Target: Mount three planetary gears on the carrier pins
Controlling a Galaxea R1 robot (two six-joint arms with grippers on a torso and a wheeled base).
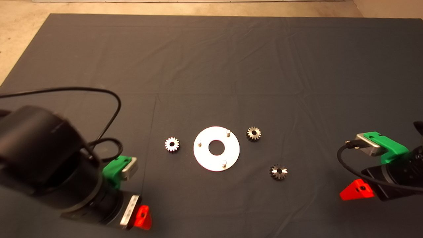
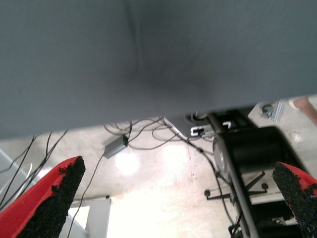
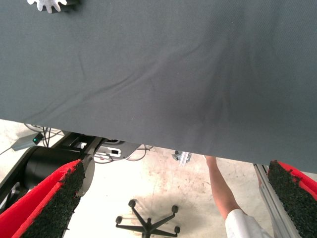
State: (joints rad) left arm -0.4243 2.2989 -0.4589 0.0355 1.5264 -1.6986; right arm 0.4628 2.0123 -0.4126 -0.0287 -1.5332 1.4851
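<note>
While both arms are at the lower corners of the head view, the flat round silver carrier plate [image 1: 216, 148] with its large central hole lies on the dark grey cloth mat [image 1: 211, 66], slightly below the frame's centre. Three short silver carrier pins stand up from it: one at the upper right [image 1: 228, 132], one at the left [image 1: 199, 142], and one at the lower edge [image 1: 224, 162]. All three pins are bare.

The three small shiny steel planetary gears lie flat on the mat around the plate, none touching it. One gear [image 1: 172, 144] sits just left of the plate, another [image 1: 253, 133] just beside its upper right, and the third [image 1: 278, 172] to the lower right, a little farther off.

The left green gripper with red fingers [image 2: 178, 198] is at the lower left of the head view; its wrist view shows the fingers spread wide with nothing between them, over the mat's edge and cabled floor. The right green gripper [image 3: 173, 203] is at the lower right, fingers likewise spread and empty; its wrist view shows a person's arm [image 3: 223, 191] beyond the mat.
</note>
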